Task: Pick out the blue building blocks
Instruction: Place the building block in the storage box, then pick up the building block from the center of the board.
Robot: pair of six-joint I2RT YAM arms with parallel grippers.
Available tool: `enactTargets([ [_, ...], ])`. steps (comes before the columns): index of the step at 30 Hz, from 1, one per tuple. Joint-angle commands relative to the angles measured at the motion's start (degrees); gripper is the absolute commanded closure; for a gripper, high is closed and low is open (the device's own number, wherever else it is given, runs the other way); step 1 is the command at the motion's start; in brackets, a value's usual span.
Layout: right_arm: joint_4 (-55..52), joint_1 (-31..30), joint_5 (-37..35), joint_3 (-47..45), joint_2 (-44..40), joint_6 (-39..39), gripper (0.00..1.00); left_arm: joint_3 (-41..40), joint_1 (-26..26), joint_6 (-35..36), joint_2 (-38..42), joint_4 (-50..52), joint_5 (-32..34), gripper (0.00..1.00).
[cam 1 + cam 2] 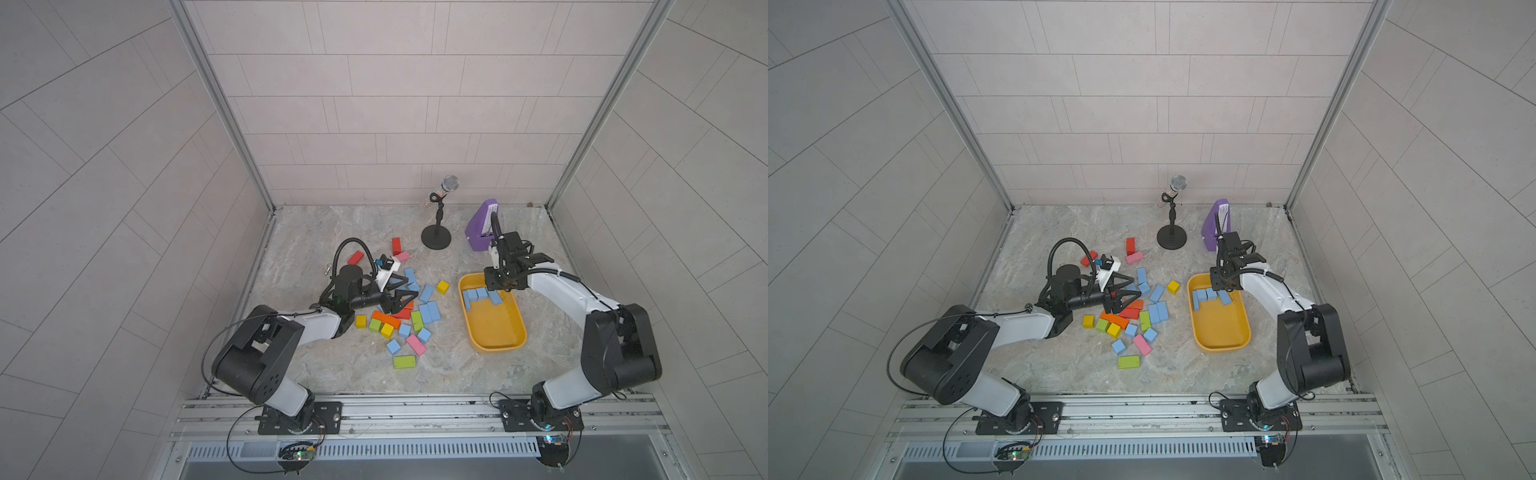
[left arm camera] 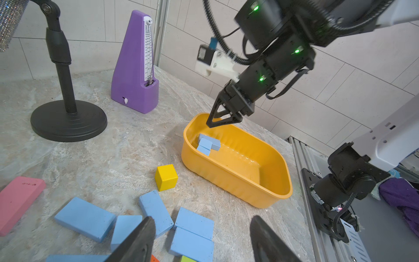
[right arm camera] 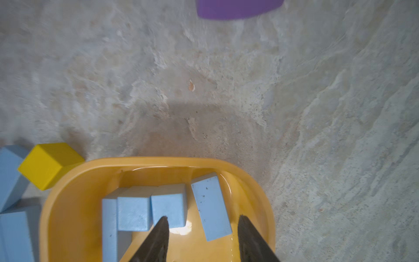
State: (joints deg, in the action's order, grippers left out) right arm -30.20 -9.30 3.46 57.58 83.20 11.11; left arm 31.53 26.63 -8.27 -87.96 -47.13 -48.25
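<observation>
Fingers (image 1: pixel 404 299) of the left gripper (image 1: pixel 409 287) stand wide apart and empty, low over the mixed pile, in both top views. I see blue blocks (image 1: pixel 429 311) scattered among red, orange, green, yellow and pink ones on the table (image 1: pixel 357 378). About four more lie in the yellow tray (image 1: pixel 496 328) beside the pile. The right arm (image 1: pixel 552 286) reaches over the tray's far end, and its own wrist hides its fingers here.

Left wrist view: the left fingers (image 2: pixel 136 242) frame a tight cluster of blue blocks (image 2: pixel 192 236) lying flat and touching each other. Beyond, the right gripper (image 2: pixel 210 123) hangs just above the yellow tray (image 2: pixel 238 181), seen side-on, so I cannot judge its gap from here. A microphone stand (image 2: pixel 68 122) and a purple metronome (image 2: pixel 133 68) stand behind.

Right wrist view: only here do I see the right fingers (image 3: pixel 158 238) parted with nothing between them, and blue blocks (image 3: pixel 169 206) resting on the tray floor below.

I judge the blocks light, stiff and matte, so not slippery. I would pinch one across its narrow width on two flat sides, choosing a loose one at the pile's edge.
</observation>
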Motion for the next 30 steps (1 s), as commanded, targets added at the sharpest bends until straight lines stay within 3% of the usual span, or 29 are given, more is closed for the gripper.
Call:
enactTargets([
  [1,6.7,-1.8,6.0,-3.9,-8.1,1.3,0.49,2.8,-0.6,5.2,0.7,6.2,1.0,0.29],
  [5,18.7,-9.2,13.7,-12.1,-16.6,3.4,0.48,6.3,-1.5,16.2,2.2,19.0,2.1,0.28],
  [8,26.0,-19.5,7.0,-16.8,-21.2,1.3,0.46,9.1,-3.3,24.5,2.3,28.1,1.9,0.27],
  [10,29.0,-23.1,5.9,-18.3,-22.5,1.5,0.46,11.4,-4.3,31.6,2.1,35.8,2.4,0.28],
  [11,30.3,-24.0,6.5,-19.1,-22.8,2.2,0.46,12.6,-5.0,31.8,2.3,38.6,3.1,0.29],
  [13,32.2,-24.7,7.0,-20.5,-23.3,3.3,0.46,14.6,-6.4,33.7,1.9,40.9,-0.3,0.31],
  [14,33.3,-24.8,6.9,-21.4,-23.7,3.6,0.46,16.7,-6.5,38.5,2.0,46.2,0.1,0.31],
  [18,37.1,-25.0,7.9,-25.3,-25.2,3.3,0.46,25.6,-6.5,53.2,-0.3,66.0,8.6,0.32],
  [23,35.0,-25.0,7.7,-25.6,-25.8,1.2,0.46,33.4,-6.3,65.7,-5.3,81.0,19.1,0.33],
  [30,37.5,-25.0,9.3,-28.2,-27.9,-0.7,0.46,34.7,-5.6,87.0,-7.3,92.7,22.7,0.33],
])
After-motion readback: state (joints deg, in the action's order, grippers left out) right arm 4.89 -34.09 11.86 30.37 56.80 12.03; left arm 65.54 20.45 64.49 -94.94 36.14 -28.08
